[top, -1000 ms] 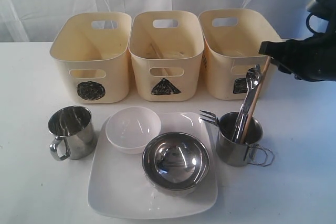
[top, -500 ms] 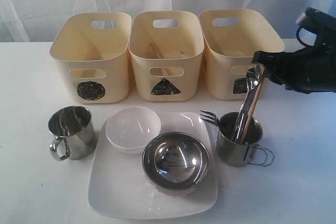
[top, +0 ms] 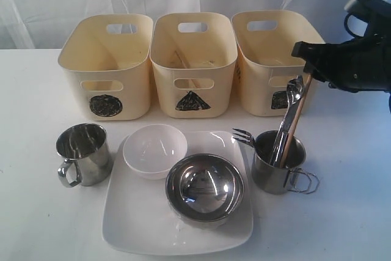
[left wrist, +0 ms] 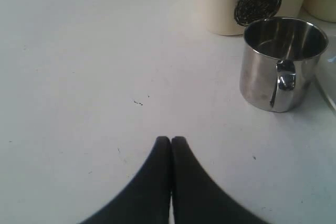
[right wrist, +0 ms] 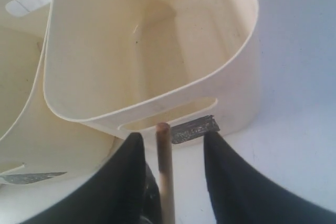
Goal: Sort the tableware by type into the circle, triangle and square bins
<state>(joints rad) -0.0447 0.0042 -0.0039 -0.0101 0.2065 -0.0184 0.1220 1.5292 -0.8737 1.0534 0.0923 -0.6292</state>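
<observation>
Jaws pressed together on the left, parted on the right around a wooden chopstick (right wrist: 165, 171); contact unclear, lower end hidden inside a steel mug (top: 278, 169).

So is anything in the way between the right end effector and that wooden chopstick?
Nothing visible. The chopstick has its top between the open fingers of the right end effector; a metal spoon leans beside it in the same steel mug.

The right gripper (top: 303, 54) farther left, jaws now astride the tip of the wooden chopstick (right wrist: 166, 174)
</observation>
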